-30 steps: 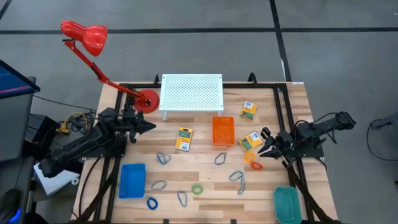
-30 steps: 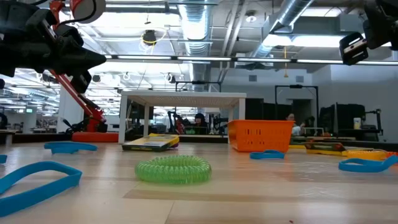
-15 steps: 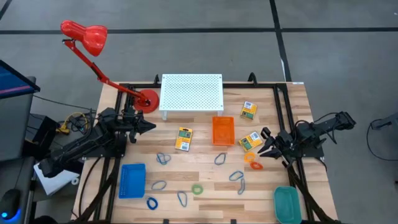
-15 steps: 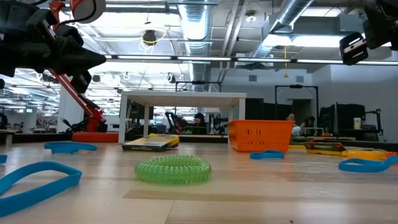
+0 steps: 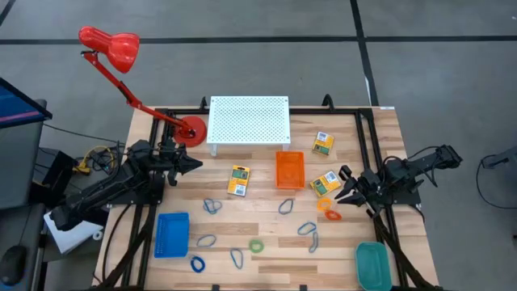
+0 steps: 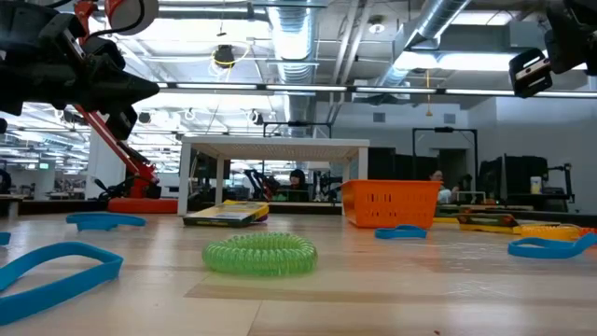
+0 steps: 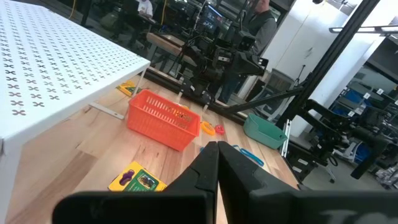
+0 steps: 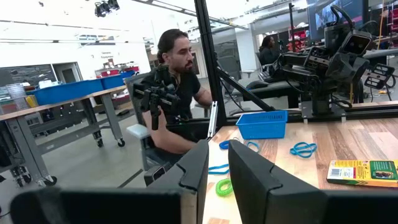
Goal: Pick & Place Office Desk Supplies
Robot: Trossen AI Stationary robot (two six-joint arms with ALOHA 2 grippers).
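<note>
Three small yellow boxes lie flat on the wooden table (image 5: 266, 222): one mid-table (image 5: 238, 179), one at the far right (image 5: 323, 143), one beside the orange tray (image 5: 325, 183). An orange ring (image 5: 324, 204), a green ring (image 5: 256, 246), a blue ring (image 5: 198, 263) and several blue-grey clip loops (image 5: 212, 205) are scattered over the near half. My left gripper (image 5: 199, 164) is shut and hovers level at the left side, by the lamp base. My right gripper (image 5: 341, 187) hovers level at the right side, close to the nearest yellow box, its fingers (image 8: 193, 168) slightly apart with nothing between them.
A white perforated stand (image 5: 249, 120) sits at the far middle, with a red desk lamp's base (image 5: 191, 131) to its left. The orange tray (image 5: 290, 170) is mid-table, a blue tray (image 5: 171, 234) near left, a teal tray (image 5: 371, 265) near right. A person (image 8: 174, 93) stands beyond the table.
</note>
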